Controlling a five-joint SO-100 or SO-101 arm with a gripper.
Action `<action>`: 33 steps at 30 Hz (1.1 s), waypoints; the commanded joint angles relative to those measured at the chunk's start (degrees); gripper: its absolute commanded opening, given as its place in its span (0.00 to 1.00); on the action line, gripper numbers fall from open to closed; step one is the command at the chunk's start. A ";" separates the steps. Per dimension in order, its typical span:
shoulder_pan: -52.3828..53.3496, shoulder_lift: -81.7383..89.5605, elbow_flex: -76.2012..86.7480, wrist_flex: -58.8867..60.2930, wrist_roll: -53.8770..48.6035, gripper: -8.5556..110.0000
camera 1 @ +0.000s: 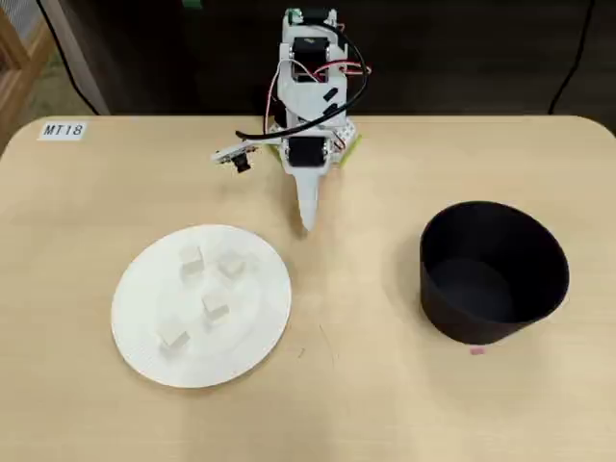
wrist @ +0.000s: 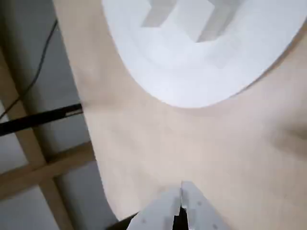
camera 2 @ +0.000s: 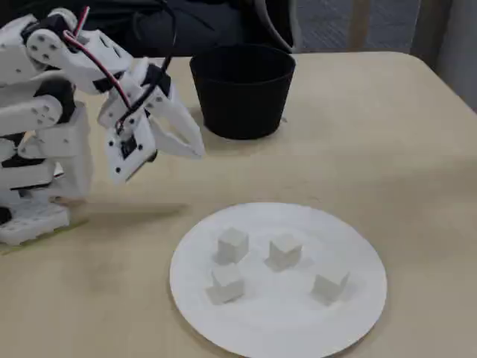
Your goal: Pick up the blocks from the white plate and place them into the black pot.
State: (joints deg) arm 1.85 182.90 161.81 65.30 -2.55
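Fingers pressed together, nothing held; gripper (camera 2: 195, 149) hangs above bare table (camera 1: 385, 404), between plate (camera 1: 144, 337) and pot (camera 1: 496, 318), near neither. Four blocks on plate: (camera 1: 192, 258), (camera 1: 231, 266), (camera 1: 216, 307), (camera 1: 174, 337), all apart, none in pot as far as overhead view shows. Step in hand, judged: first reach. Do well: spread fingers before descent, take the block nearest the arm w/ room either side, come straight down, square to its faces, so neighbours aren't nudged. Arm (camera 1: 308, 87) folded back over base, wrist pitched down; wrist view shows part of plate with blocks.
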 commanded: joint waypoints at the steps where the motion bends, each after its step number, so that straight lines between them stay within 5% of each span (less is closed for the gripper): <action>1: -0.35 -17.05 -17.40 1.23 -2.11 0.05; 7: 0.00 -45.09 -45.62 7.38 -0.70 0.05; 30: 20.30 -106.61 -95.62 19.69 13.01 0.05; 33: 21.45 -108.90 -96.86 19.51 11.87 0.18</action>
State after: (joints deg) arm 22.59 74.09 68.29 84.73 10.11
